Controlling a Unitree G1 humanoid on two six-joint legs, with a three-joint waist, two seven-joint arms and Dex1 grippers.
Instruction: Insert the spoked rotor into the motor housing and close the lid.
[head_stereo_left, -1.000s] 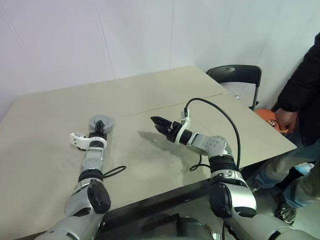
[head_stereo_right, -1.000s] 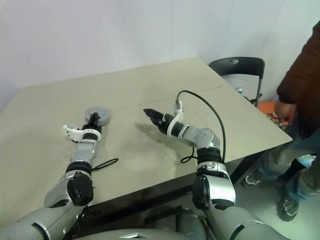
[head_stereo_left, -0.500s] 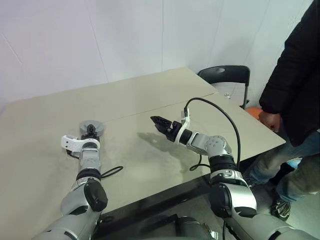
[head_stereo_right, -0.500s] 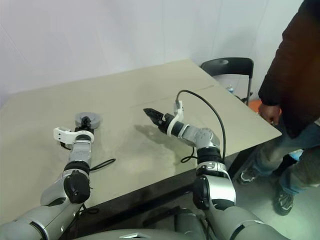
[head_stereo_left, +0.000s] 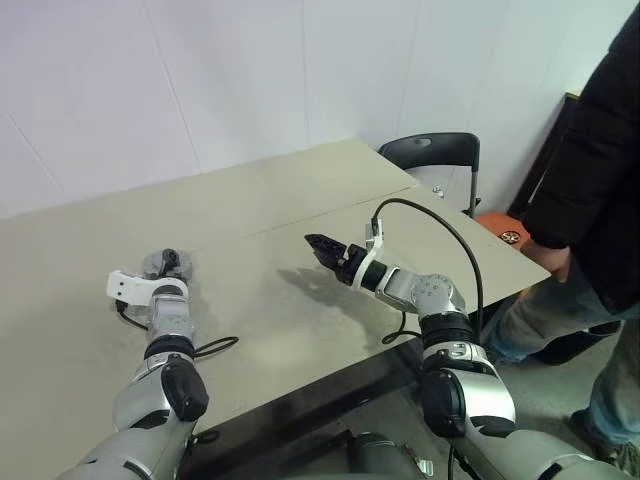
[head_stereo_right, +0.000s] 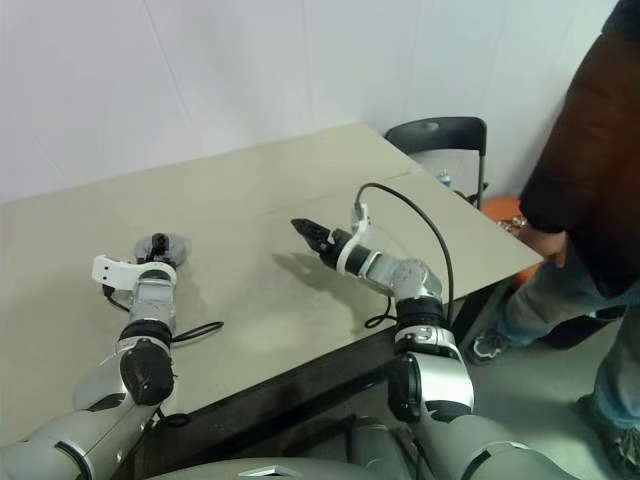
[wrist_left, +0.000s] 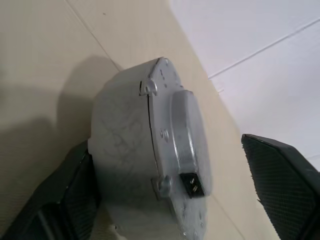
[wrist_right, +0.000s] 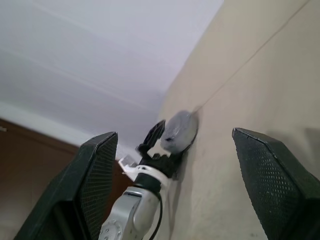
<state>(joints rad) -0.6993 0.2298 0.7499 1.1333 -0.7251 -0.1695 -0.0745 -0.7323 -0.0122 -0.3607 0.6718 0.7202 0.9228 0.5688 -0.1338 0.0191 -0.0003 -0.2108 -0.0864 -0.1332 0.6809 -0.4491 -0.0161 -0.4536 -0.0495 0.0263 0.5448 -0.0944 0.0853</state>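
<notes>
We had our left gripper (head_stereo_left: 166, 263) low on the near left part of the beige table (head_stereo_left: 270, 215), its two black fingers (wrist_left: 65, 197) spread wide on either side of the assembled motor housing (wrist_left: 150, 150). In the left wrist view one finger sat close against the housing's side, perhaps touching it, while the other stood clear of it with open space between; we could not say that anything was gripped. The housing lay on the tabletop as a round grey casing, and the lid (wrist_left: 187, 135) was already seated on it, with small lugs at the seam and a dark little connector at its edge. The spoked rotor was not something we could make out from outside the closed casing

Farther in, near the middle of the table, our right gripper (head_stereo_left: 322, 246) hung above the surface, pointing toward the left side, jaws well apart and holding nothing. A black cable (head_stereo_left: 440, 230) arched over that wrist. Beyond the table's far right corner stood a dark chair (head_stereo_left: 430, 155), and a person in a dark jacket (head_stereo_left: 600, 170) stood at the right edge
</notes>
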